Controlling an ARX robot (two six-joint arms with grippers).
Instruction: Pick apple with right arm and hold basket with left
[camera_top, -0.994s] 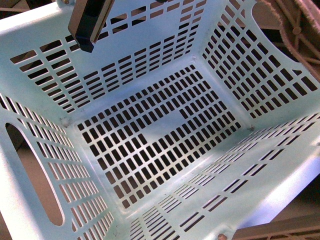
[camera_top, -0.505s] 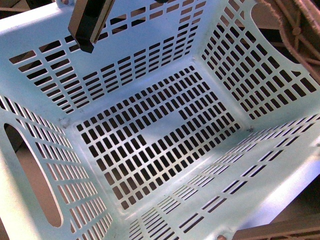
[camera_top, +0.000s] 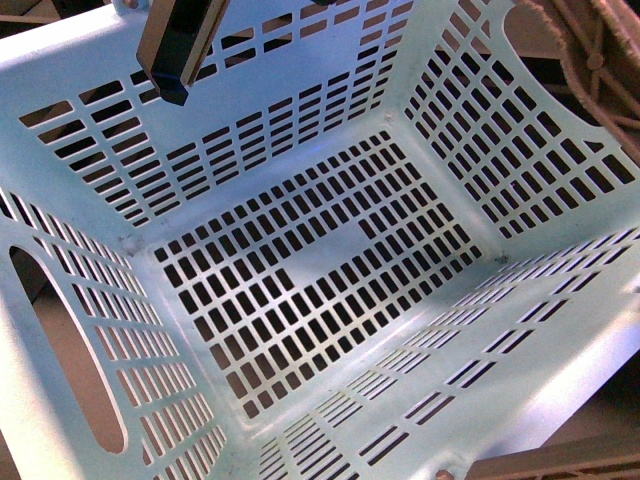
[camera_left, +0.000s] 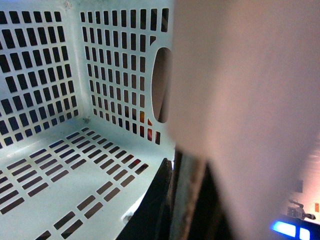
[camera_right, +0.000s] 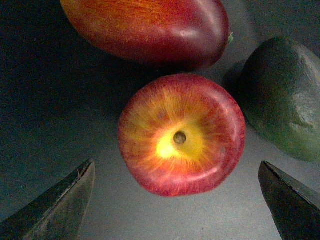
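The pale mint-blue basket (camera_top: 300, 130) fills the front view, tilted, with nothing on its slotted floor. My left gripper (camera_top: 173, 88) comes in at the upper left and is shut on the basket's far wall at the rim. In the left wrist view its dark finger (camera_left: 152, 210) presses the basket wall (camera_left: 115, 65) from inside. In the right wrist view the red apple (camera_right: 181, 134) lies stem dimple up on a dark grey surface. My right gripper (camera_right: 175, 202) hovers over it, open, with one dark fingertip (camera_right: 60, 205) on each side and clear of the fruit.
A darker purple-red fruit (camera_right: 150, 27) lies just beyond the apple, almost touching it. A dark green fruit (camera_right: 285, 95) sits close beside the apple. A brownish woven object (camera_top: 590, 50) shows past the basket's far right corner. A blurred pale pink surface (camera_left: 250, 100) covers half the left wrist view.
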